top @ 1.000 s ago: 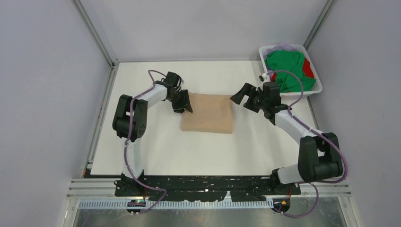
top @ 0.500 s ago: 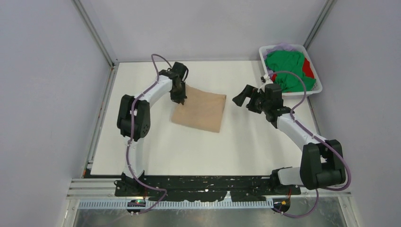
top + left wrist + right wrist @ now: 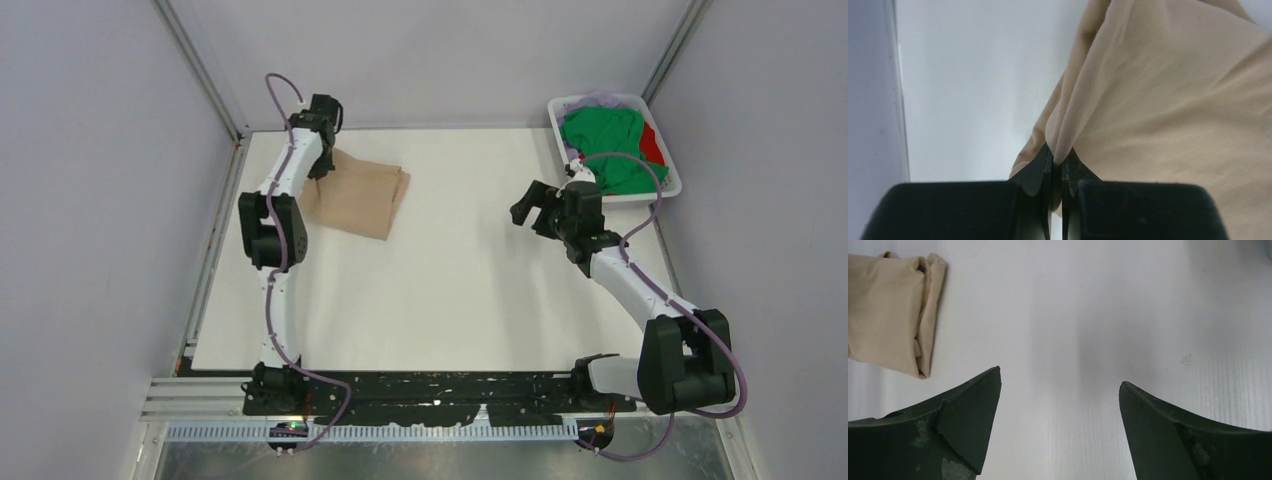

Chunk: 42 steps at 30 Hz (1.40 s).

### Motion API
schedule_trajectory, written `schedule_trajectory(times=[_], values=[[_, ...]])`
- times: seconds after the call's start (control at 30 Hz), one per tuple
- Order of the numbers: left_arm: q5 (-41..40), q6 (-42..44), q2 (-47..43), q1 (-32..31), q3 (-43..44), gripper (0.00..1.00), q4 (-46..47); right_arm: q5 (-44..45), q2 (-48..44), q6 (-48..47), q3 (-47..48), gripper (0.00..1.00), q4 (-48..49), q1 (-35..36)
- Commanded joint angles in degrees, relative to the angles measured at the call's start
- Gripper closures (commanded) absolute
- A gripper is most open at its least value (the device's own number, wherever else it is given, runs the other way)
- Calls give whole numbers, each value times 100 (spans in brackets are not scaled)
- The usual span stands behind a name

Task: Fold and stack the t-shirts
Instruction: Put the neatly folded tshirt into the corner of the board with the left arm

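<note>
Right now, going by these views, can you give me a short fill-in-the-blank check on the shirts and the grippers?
1. The left gripper is shut on a folded t-shirt coloured ___.
2. The right gripper holds nothing, its jaws ___.
3. The white basket holds a red t-shirt and a larger ___ one.
Missing words: beige; open; green.

The folded t-shirt (image 3: 358,195) is lying on the table's (image 3: 450,290) far left part; the other t-shirts (image 3: 610,140) are sitting heaped in the basket (image 3: 555,120) at the far right corner.
</note>
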Motion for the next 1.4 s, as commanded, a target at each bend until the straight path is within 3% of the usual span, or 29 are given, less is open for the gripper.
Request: schedule_trajectory(times=[0.0, 0.2, 0.47, 0.6, 0.67, 0.83, 0.87, 1.07, 1.17, 1.37], values=[[-312, 389, -7, 532, 447, 100, 213, 675, -204, -180, 10, 5, -9, -32], [-98, 513, 438, 1130, 1364, 100, 523, 1059, -26, -289, 82, 4, -106, -41], [129, 538, 456, 1556, 1193, 100, 976, 1436, 74, -436, 148, 5, -256, -54], [805, 634, 547, 1669, 1210, 98, 1084, 1482, 113, -452, 159, 5, -250, -56], [1051, 663, 626, 1677, 1214, 88, 1222, 1482, 125, -459, 177, 5, -256, -60], [1147, 565, 874, 1690, 1564, 14, 1332, 1493, 79, -468, 198, 5, -259, -56], [1142, 523, 858, 1684, 1577, 3, 1333, 1493, 67, -470, 201, 5, -262, -60], [1619, 367, 0, 1642, 765, 0, 1559, 1403, -17, -443, 197, 4, -302, -52], [2670, 326, -426, 1571, 193, 1, 1640, 1307, -37, -396, 161, 5, -243, -52], [4762, -916, -568, 1545, -496, 0, 1534, 1000, -54, -322, 111, 5, -113, -53]])
